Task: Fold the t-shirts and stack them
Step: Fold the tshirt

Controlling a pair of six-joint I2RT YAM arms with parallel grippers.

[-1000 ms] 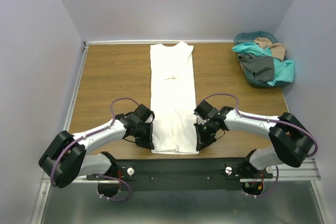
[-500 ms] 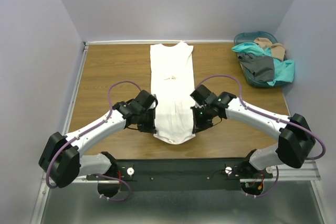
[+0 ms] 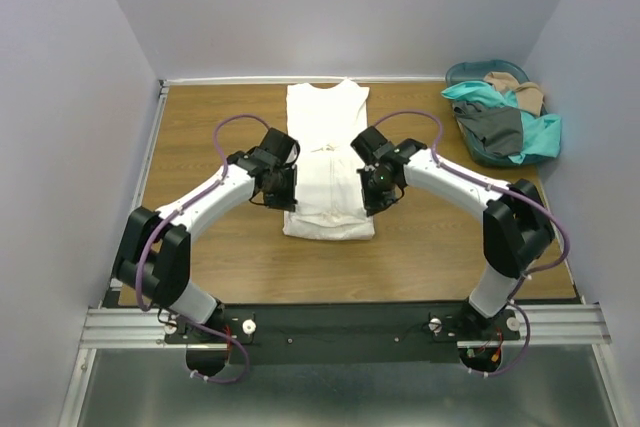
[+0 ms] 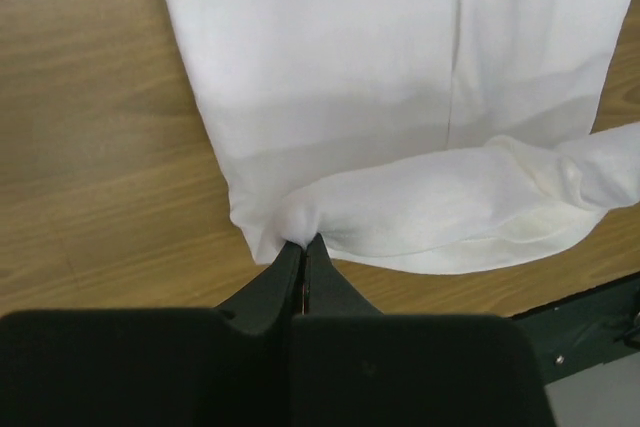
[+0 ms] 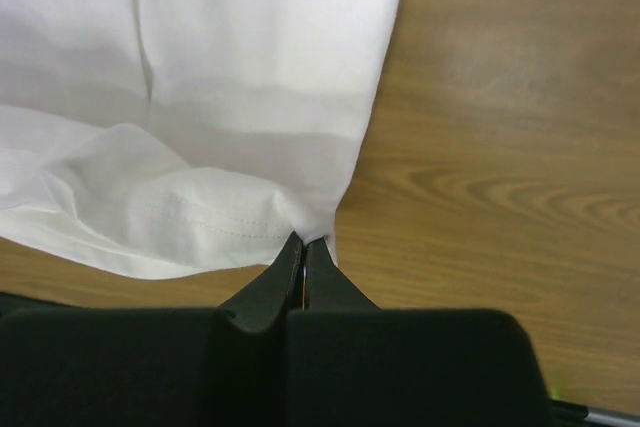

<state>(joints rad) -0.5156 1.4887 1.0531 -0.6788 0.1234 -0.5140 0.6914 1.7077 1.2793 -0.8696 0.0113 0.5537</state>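
Both my pairs of jaws are pressed together on cloth. My left gripper pinches the left corner of the hem of the white t-shirt, and my right gripper pinches the right corner.

In the top view the shirt lies in the middle of the table as a long narrow strip. Its long axis runs straight up and down the frame, with the collar pointing to the top edge and the near end doubled over into a fold at the lower middle. I have one gripper on each flank of that strip, level with one another, so neither arm is nearer. In both wrist views the shirt body stretches away from my fingertips toward the top of the frame.

I judge that the coming move turns on travel along that long axis. The hem has to go up the frame toward the collar and come down square across the strip, both corners at the same pace, or the fold will skew. The hem sags between my two grips, and I cannot quite tell from above how high it hangs off the layer beneath.

The other t-shirts, teal, dark grey and tan, are heaped in the basket at the upper right, well apart from me
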